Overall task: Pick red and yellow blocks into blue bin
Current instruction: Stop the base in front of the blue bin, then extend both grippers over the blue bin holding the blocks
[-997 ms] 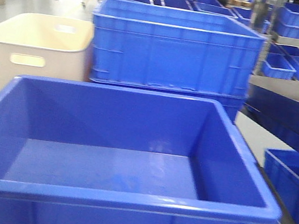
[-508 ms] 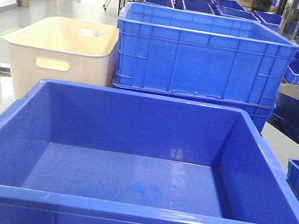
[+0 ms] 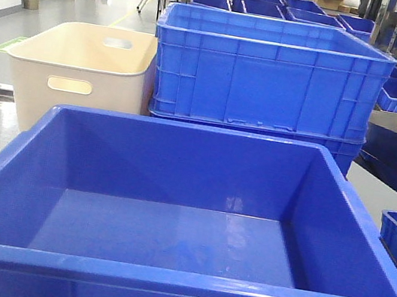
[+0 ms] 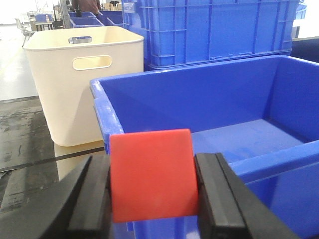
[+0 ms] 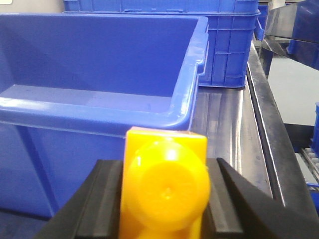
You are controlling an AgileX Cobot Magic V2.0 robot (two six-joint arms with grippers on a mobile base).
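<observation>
The front view, blurred and skewed a second before, had settled square on the empty blue bin [image 3: 177, 278]. The left gripper [image 4: 152, 199] clasped the red cube [image 4: 152, 172] at lower centre of its frame. The right gripper [image 5: 162, 199] clenched the yellow brick [image 5: 164, 174]. Both blocks sat short of the rim, seemingly ready for dropping.

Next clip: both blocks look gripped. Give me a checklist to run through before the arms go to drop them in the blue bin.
1. Small red plastic cube clamped in the left pincer: ok.
2. Yellow studded plastic brick clamped in the right pincer: ok.
3. Large blue plastic tub has room on its floor: ok, the front view shows nothing inside.
4. Left pincer above the tub's opening: not ok, it looks at the tub's wall from outside.
5. Right pincer above the opening: not ok, also outside the rim.
6. Arms' paths free of each other: cannot tell, neither arm shows in the front view.
</observation>
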